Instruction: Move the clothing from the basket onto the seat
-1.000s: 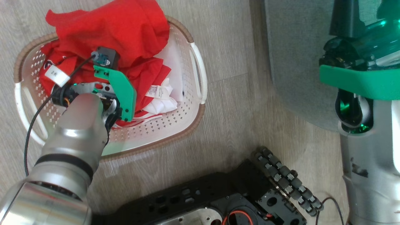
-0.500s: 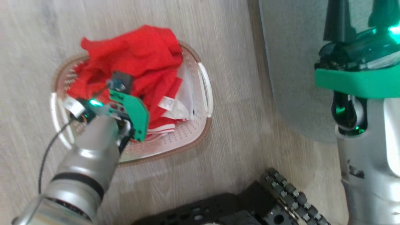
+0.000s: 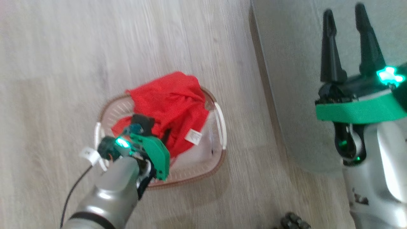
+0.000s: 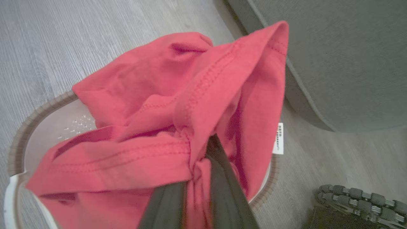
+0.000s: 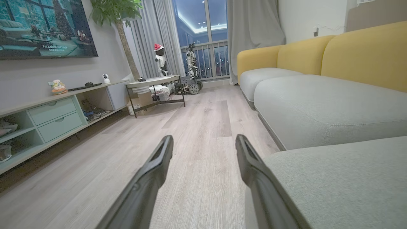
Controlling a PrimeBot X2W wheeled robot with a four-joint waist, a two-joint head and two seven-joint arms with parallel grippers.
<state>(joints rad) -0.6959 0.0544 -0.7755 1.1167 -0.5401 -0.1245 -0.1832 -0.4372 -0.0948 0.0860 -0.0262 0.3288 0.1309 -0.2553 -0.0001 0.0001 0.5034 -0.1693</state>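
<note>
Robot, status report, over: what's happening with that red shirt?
Left gripper, jaws shut on the clothing. Clothing bunched over the basket, not yet on the seat. Right gripper, jaws open, empty. Nothing seen blocking the way.

The head view was bright but blurry, its floor [image 3: 63,63] smeared. A green light [image 3: 389,75] glared white. The left wrist view made the clothing [image 4: 178,105] look soft, washed-out pink. The right wrist view was sharp, with blue light at the window [image 5: 206,35].

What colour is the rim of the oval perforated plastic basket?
Brown, with a woven look; the basket rim shows best in the left wrist view.
</note>
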